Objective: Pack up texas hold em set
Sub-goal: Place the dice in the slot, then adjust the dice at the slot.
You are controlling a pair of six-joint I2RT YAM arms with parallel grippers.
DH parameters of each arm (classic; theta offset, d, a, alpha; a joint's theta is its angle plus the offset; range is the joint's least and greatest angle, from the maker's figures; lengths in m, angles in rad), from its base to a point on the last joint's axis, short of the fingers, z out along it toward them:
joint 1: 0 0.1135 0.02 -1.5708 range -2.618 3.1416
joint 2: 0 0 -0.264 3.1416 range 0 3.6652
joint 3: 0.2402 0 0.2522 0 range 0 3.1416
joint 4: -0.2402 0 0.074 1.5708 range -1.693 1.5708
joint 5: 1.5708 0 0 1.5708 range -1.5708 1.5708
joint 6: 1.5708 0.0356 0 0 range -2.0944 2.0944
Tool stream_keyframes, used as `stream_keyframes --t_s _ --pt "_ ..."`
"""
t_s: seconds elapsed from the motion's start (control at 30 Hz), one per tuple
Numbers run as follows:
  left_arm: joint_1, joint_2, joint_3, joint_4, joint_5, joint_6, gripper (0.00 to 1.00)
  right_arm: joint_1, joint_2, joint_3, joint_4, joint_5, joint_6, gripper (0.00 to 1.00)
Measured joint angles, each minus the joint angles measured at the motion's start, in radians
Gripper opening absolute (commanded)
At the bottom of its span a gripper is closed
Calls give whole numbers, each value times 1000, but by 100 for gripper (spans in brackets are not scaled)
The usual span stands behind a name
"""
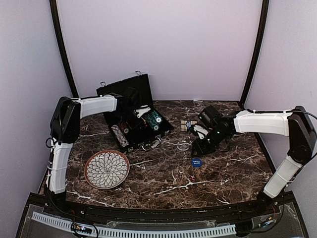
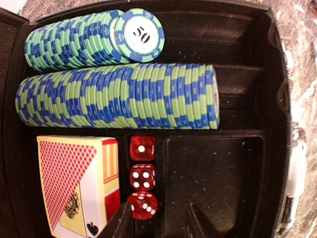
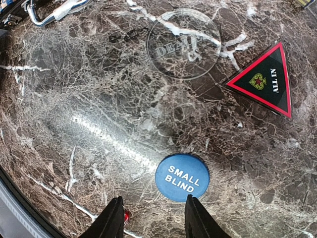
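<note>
We see the black briefcase [image 1: 130,89] open, lid upright. In the tray, two rows of green-and-blue chips [image 2: 119,96] stand on edge, with one 50 chip [image 2: 140,34] face-out at the end of the upper row. A red-backed card deck [image 2: 74,183] lies below them, three red dice [image 2: 142,176] in line just beside it. Flat outside the case, apart from each other: blue SMALL BLIND button [image 3: 182,177], clear dealer button [image 3: 184,43], black triangular ALL IN marker [image 3: 265,79].

Card deck [image 2: 74,188] cut off at the lower edge of your left wrist view, red die [image 3: 127,215] mostly hidden behind your right gripper [image 3: 151,220], clear disc [image 3: 184,43] lettering partly illegible
</note>
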Motion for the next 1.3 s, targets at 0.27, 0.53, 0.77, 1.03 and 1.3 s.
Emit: stream_keyframes --t_s 0.27,0.53,0.77,1.03,1.3 --pt "0 -34 -22 31 3 -26 25 0 0 0 0 0 0 43" --pt "9 -34 -23 37 15 -40 22 0 0 -1 0 0 0 43" --pt "18 -27 -23 37 26 -45 19 0 0 -5 -2 0 0 42" --pt "21 1 -22 37 36 -46 17 0 0 -11 -1 0 0 43" --pt "25 8 -14 37 37 -53 17 0 0 -16 -1 0 0 42"
